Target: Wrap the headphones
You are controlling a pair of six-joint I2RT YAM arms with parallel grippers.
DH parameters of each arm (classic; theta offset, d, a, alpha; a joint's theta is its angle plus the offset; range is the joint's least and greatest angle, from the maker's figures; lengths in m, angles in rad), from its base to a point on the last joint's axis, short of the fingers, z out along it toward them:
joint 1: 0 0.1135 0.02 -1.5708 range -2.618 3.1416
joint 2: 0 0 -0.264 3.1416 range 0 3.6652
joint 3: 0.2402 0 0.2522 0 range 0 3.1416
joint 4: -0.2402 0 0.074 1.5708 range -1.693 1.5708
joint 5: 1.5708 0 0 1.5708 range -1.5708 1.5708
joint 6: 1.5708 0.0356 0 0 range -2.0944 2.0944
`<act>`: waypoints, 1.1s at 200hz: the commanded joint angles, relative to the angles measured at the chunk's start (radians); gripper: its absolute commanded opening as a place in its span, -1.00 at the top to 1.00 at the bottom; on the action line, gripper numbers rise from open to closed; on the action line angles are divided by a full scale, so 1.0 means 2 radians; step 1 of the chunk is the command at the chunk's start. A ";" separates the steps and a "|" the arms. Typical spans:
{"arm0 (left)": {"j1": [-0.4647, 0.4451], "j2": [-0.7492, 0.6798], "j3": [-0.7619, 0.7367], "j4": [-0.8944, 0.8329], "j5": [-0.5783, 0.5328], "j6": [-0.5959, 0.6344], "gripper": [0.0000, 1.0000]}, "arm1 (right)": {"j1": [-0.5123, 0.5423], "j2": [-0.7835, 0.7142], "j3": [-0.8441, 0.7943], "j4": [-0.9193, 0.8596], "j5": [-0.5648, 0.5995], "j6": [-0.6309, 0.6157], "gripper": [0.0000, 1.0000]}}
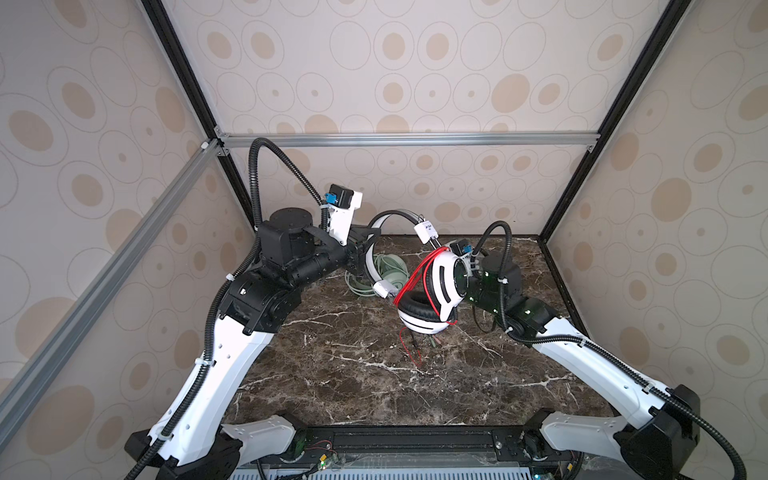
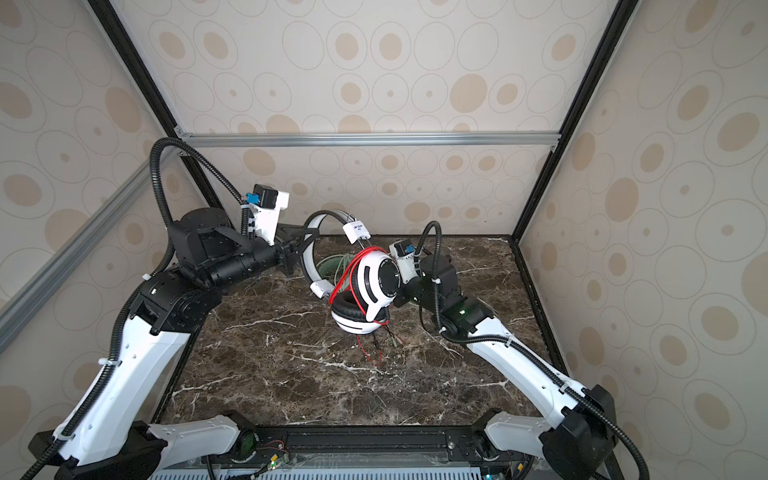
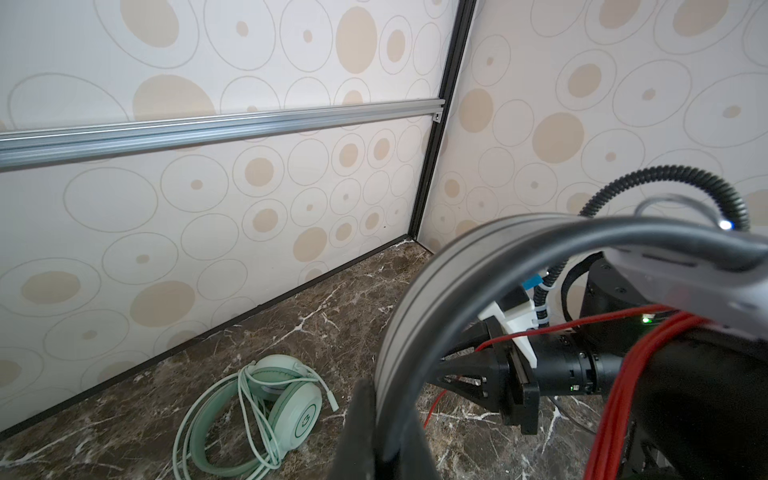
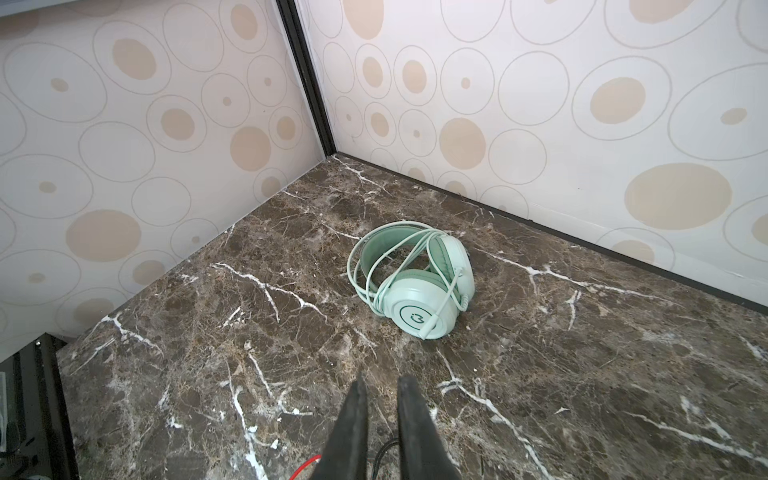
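Left gripper (image 1: pixel 366 244) clamps the headband (image 1: pixel 399 214) of the white-and-black headphones (image 1: pixel 442 282) above the desk (image 1: pixel 332 374). Whether the nearly closed right gripper (image 4: pixel 382 380) pinches the red cable (image 3: pixel 619 399), I cannot tell. Winding seems underway; next, another loop with the slack.

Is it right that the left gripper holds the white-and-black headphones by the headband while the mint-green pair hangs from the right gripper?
No: the mint-green pair lies on the table, apart from the right gripper, as the right wrist view shows. The rest is right.
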 commanded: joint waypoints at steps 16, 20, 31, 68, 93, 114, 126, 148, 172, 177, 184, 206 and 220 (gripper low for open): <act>-0.002 0.000 0.045 0.068 0.020 -0.045 1.00 | -0.004 -0.004 -0.012 0.025 -0.004 0.015 0.68; -0.002 0.001 0.047 0.070 0.021 -0.047 1.00 | -0.004 -0.004 -0.013 0.025 -0.004 0.016 0.68; -0.003 0.004 0.052 0.076 0.025 -0.052 1.00 | -0.004 -0.002 -0.017 0.030 -0.005 0.019 0.68; -0.002 0.012 0.065 0.094 0.032 -0.066 1.00 | -0.004 0.006 -0.022 0.039 -0.010 0.027 0.68; -0.002 0.019 0.074 0.107 0.037 -0.076 1.00 | -0.004 0.010 -0.029 0.048 -0.011 0.032 0.68; -0.002 0.030 0.089 0.112 0.039 -0.082 1.00 | -0.004 0.012 -0.036 0.056 -0.011 0.036 0.68; -0.002 0.036 0.099 0.114 0.040 -0.085 1.00 | -0.004 0.014 -0.041 0.060 -0.011 0.039 0.68; -0.002 0.048 0.117 0.122 0.042 -0.092 1.00 | -0.004 0.017 -0.049 0.070 -0.010 0.043 0.68; -0.002 0.058 0.132 0.132 0.046 -0.101 1.00 | -0.004 0.021 -0.056 0.079 -0.011 0.049 0.68; -0.002 0.059 0.135 0.134 0.047 -0.104 1.00 | -0.004 0.022 -0.058 0.081 -0.012 0.050 0.68; -0.002 0.062 0.138 0.137 0.048 -0.107 1.00 | -0.004 0.024 -0.059 0.083 -0.012 0.051 0.68; -0.002 0.066 0.145 0.147 0.049 -0.115 1.00 | -0.004 0.027 -0.064 0.094 -0.015 0.056 0.68; -0.002 0.068 0.147 0.151 0.048 -0.118 1.00 | -0.004 0.028 -0.067 0.101 -0.017 0.058 0.69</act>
